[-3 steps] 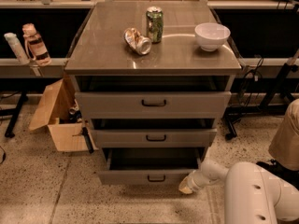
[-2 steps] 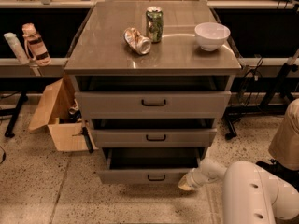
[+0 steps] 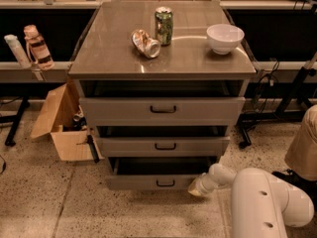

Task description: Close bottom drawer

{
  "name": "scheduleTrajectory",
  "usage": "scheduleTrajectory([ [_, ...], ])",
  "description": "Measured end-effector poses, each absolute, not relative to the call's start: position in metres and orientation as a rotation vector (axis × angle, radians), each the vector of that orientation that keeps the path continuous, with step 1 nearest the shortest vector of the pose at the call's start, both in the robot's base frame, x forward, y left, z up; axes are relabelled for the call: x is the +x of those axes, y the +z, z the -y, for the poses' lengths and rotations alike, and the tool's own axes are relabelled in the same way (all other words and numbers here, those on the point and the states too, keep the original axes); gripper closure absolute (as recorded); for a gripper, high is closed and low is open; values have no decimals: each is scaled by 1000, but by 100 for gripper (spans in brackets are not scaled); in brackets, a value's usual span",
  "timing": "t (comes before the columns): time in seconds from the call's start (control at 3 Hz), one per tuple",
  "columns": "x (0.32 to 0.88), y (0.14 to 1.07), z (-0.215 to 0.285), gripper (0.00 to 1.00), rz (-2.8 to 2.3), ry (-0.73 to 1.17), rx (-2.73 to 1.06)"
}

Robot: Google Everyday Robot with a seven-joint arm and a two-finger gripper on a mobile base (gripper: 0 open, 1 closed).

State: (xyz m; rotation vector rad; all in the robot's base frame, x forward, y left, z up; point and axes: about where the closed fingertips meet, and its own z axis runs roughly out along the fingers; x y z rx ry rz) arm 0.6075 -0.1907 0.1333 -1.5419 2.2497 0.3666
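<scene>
The bottom drawer [image 3: 148,182] is the lowest of three grey drawers in the cabinet. It stands pulled out a little, with a small dark bar handle [image 3: 165,183] at its centre and a dark gap above its front. My gripper [image 3: 197,188] is at the end of the white arm, low at the right end of the drawer front, touching or almost touching it. The middle drawer [image 3: 163,146] and top drawer [image 3: 162,110] sit above it.
On the cabinet top [image 3: 109,58] are a crushed can [image 3: 145,43], an upright green can [image 3: 164,26] and a white bowl [image 3: 225,37]. An open cardboard box [image 3: 62,123] stands on the floor to the left. Bottles [image 3: 37,47] hang at far left. Cables and a stand leg lie to the right.
The gripper has moved slightly in toward the cabinet with the bottom drawer's front. The drawer looks a little less far out than before.
</scene>
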Motion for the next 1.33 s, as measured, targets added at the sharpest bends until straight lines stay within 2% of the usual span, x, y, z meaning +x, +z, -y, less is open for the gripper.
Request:
scheduleTrajectory([
  [1.33, 609, 134, 190, 7, -2249, 364, -1542],
])
